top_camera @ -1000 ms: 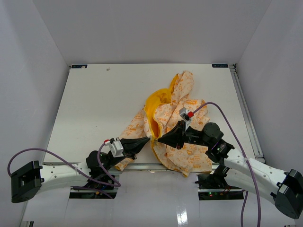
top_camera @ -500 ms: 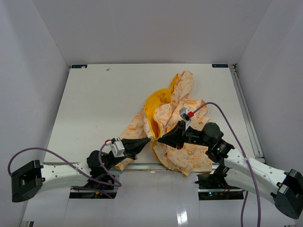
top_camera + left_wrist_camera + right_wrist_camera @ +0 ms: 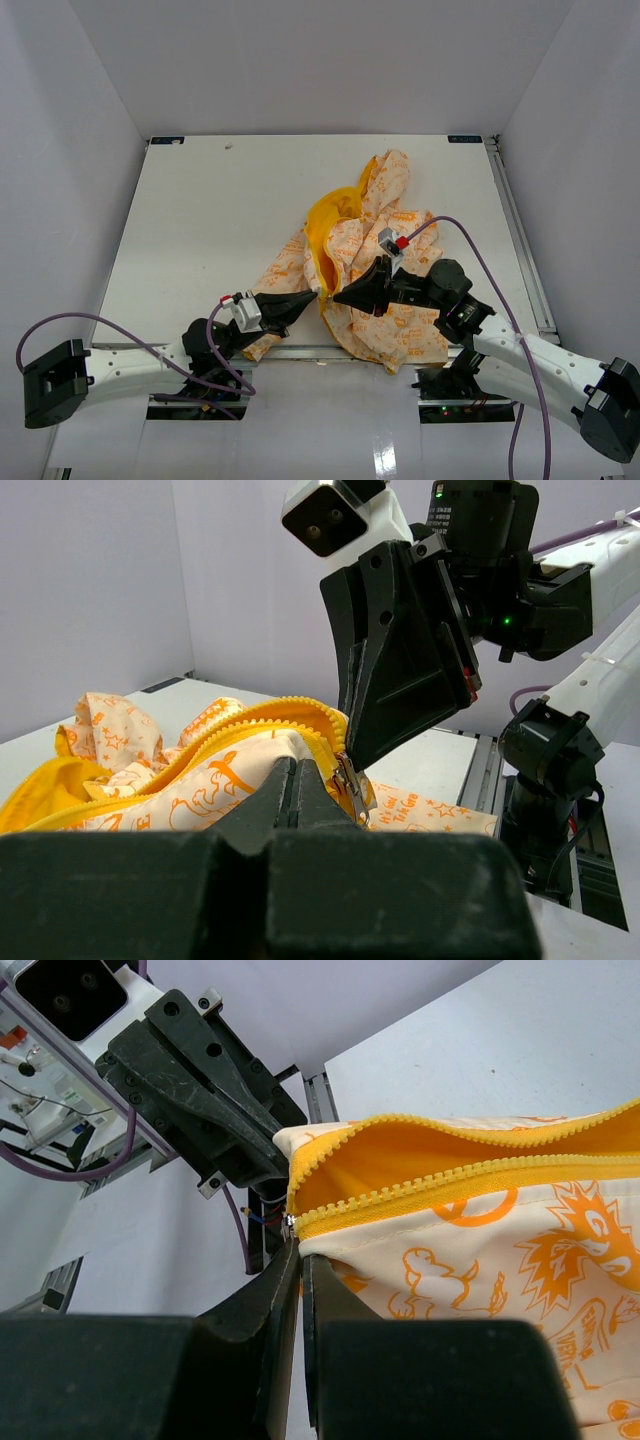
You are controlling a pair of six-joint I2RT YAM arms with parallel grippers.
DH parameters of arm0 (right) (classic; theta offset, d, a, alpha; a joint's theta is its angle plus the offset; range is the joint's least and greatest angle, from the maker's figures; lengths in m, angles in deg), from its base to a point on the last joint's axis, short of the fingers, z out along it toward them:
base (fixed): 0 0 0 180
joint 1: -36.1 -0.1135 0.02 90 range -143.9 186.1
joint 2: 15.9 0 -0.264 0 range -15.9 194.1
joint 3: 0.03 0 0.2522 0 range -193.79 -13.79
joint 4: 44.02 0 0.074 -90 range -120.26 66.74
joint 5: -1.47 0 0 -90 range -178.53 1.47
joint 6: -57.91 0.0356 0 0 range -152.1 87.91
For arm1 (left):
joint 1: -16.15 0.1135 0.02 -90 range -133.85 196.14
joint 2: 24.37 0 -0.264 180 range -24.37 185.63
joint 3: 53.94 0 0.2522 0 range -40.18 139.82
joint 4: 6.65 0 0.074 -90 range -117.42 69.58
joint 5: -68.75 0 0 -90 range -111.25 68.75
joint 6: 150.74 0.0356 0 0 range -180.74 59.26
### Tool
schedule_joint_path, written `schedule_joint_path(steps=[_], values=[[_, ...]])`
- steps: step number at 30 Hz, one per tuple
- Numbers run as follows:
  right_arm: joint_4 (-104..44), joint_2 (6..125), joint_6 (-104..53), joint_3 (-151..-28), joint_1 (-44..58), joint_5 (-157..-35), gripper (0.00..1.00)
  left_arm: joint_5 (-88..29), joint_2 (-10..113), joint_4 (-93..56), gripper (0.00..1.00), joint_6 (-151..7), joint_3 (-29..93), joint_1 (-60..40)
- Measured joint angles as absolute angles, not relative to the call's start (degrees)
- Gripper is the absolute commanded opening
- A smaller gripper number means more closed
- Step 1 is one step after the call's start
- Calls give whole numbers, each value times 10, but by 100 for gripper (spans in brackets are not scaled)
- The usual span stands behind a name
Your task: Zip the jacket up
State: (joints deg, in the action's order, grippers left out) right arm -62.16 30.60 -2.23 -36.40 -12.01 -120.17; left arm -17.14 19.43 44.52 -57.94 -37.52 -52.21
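The jacket [image 3: 385, 265] lies crumpled at the table's near middle, cream-white with orange print, its yellow lining [image 3: 328, 222] showing. My left gripper [image 3: 312, 296] is shut on the jacket's bottom edge beside the yellow zipper; in the left wrist view its tips [image 3: 295, 771] pinch printed cloth [image 3: 215, 780]. My right gripper [image 3: 338, 295] meets it tip to tip, shut at the metal zipper pull [image 3: 351, 781]. In the right wrist view its tips [image 3: 301, 1252] sit just under the slider [image 3: 291, 1224] at the low end of the open zipper teeth [image 3: 470, 1186].
The white table [image 3: 200, 220] stretches left and behind the jacket. A metal rail [image 3: 520, 240] runs along its right edge. White walls enclose the table on three sides. The jacket's hem hangs over the near edge [image 3: 300, 350].
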Motion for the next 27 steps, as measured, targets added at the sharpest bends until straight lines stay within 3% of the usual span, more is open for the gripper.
schedule_joint_path(steps=[27], values=[[-622,307,-20,-364,-119,-1204,8,-168,207,448,0,-578,-375,-522]])
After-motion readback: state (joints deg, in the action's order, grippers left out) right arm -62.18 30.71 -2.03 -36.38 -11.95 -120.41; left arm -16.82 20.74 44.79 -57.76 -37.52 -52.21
